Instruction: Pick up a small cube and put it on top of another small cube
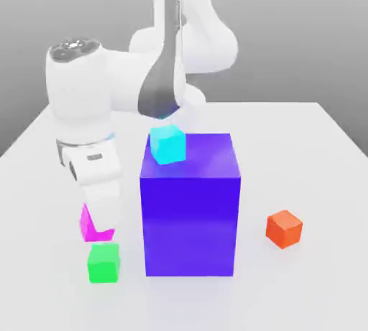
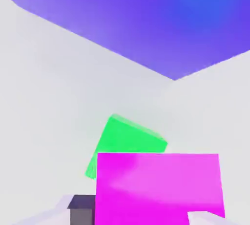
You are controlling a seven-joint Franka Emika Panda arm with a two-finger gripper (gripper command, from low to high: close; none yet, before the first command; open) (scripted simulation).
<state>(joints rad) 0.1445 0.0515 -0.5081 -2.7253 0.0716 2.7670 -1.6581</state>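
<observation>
The claw (image 2: 146, 214) is clenched on the pink cube (image 1: 92, 227), which sits low near the front left part of the desk (image 1: 316, 171) as the exterior view shows it, just behind the green cube (image 1: 103, 263) and beside the tall blue block (image 1: 190, 218). Whether the pink cube rests on the desk or is raised slightly off it cannot be determined.

Handling assessment:
- The pink cube appears rigid, small and probably light. Its faces are flat and smooth, so slip is the likely fault if the grip is off-centre.
- Take hold across two opposite flat side faces, near mid-height, leaving the underside free for seating on the green cube.
- The green cube is the same size. The landing face gives no spare margin, so placement must be square and centred. A light target may shift if nudged sideways.

Other items: a cyan cube (image 1: 167, 143) sits on top of the blue block near its back left corner; an orange cube (image 1: 284, 229) stands well apart toward the right edge of the desk.

Limits of visibility:
- In the exterior view the arm's white hand covers the upper part of the pink cube and the contact points.
- In the hand view the pink cube (image 2: 158, 187) hides part of the green cube (image 2: 124, 146), and the blue block (image 2: 146, 18) is cut off at the frame edge.
- The claw's tips are barely visible beside the pink cube.
</observation>
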